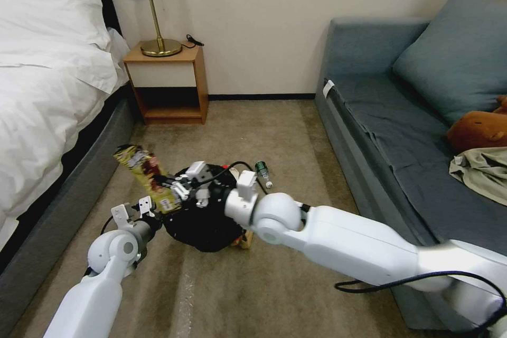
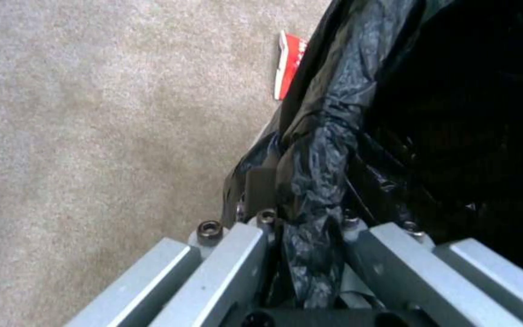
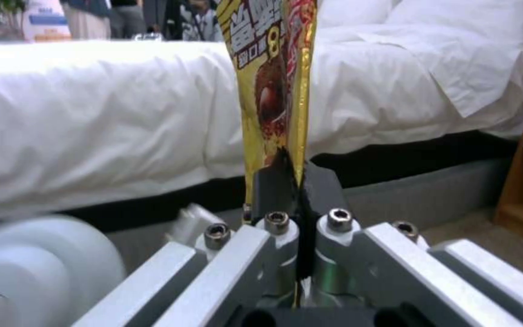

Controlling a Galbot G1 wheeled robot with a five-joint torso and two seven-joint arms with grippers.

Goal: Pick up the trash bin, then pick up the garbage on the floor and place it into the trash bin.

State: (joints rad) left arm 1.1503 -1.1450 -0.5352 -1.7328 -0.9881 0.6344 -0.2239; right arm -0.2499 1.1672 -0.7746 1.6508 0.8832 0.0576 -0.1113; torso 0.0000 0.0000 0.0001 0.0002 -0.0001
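Holding two things at once: left claw (image 2: 310, 254) is clenched on the bag-draped rim of the trash bin (image 1: 203, 224), keeping it up off the carpet (image 1: 274, 132) w/ its mouth open. Right claw (image 3: 292, 190) is clamped on a yellow-brown snack wrapper (image 1: 145, 174), which sticks up toward the bed (image 1: 47, 100), just beside the bin, probably so it can drop in. A small clear bottle (image 1: 263, 173) lies on the floor beyond the bin; a red-and-white wrapper (image 2: 288, 63) lies close by the bin's side.
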